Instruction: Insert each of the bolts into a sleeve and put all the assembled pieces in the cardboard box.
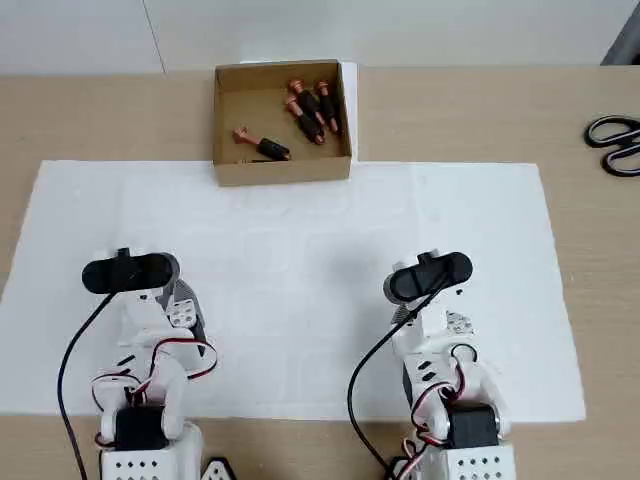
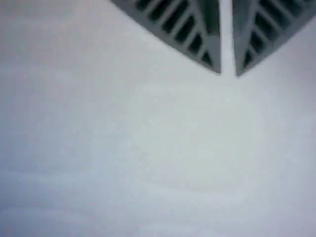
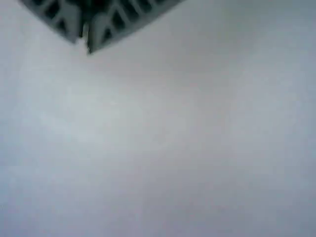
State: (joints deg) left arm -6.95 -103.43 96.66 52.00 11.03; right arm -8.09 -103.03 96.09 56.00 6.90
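Observation:
The cardboard box [image 1: 228, 120] stands at the far middle of the table, just beyond the white mat. Inside lie several assembled pieces, copper bolts in black sleeves: a cluster [image 1: 312, 108] toward its right side and a single one [image 1: 262, 145] near its front wall. Both arms are folded back at the near edge, far from the box. My left gripper [image 2: 228, 73] hangs close over the white mat, shut with only a thin slit between its fingers and nothing in them. My right gripper [image 3: 85, 45] is likewise shut and empty above the mat.
A white mat [image 1: 300, 290] covers the middle of the wooden table. Black scissors [image 1: 615, 143] lie at the far right edge. The left arm [image 1: 130, 272] and the right arm [image 1: 428, 278] sit over the mat's near part.

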